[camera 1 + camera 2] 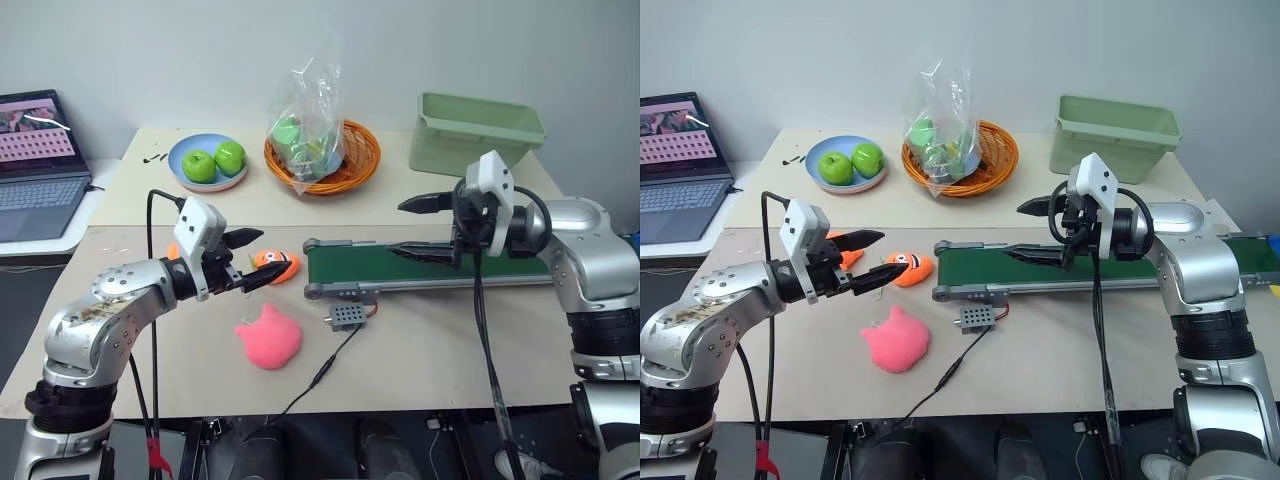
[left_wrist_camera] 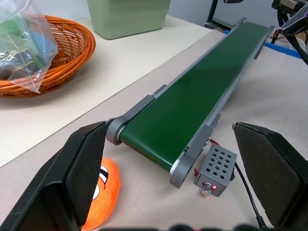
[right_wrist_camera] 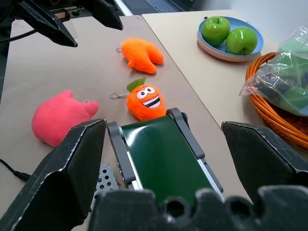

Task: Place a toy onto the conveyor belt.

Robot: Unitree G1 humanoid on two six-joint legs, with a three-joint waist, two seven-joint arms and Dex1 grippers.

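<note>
The toy, a flat plain orange plush fish (image 3: 139,54), lies on the table left of the belt's near end, partly behind my left gripper in the eye views (image 1: 845,252). The conveyor belt (image 1: 440,266), dark green in a grey frame, runs across the table to the right. My left gripper (image 1: 275,250) hovers open over the table between the fish and the belt's end roller, with nothing between its fingers. Open as well, my right gripper (image 1: 394,228) hangs above the belt's left part, pointing left; it holds nothing.
A round orange toy with a face (image 1: 275,265) lies against the belt's end. A pink plush blob (image 1: 268,338) and a grey control box (image 1: 347,317) with a cable sit nearer. Behind are a plate of apples (image 1: 208,162), an orange basket (image 1: 322,150), a green bin (image 1: 480,130) and a laptop (image 1: 38,165).
</note>
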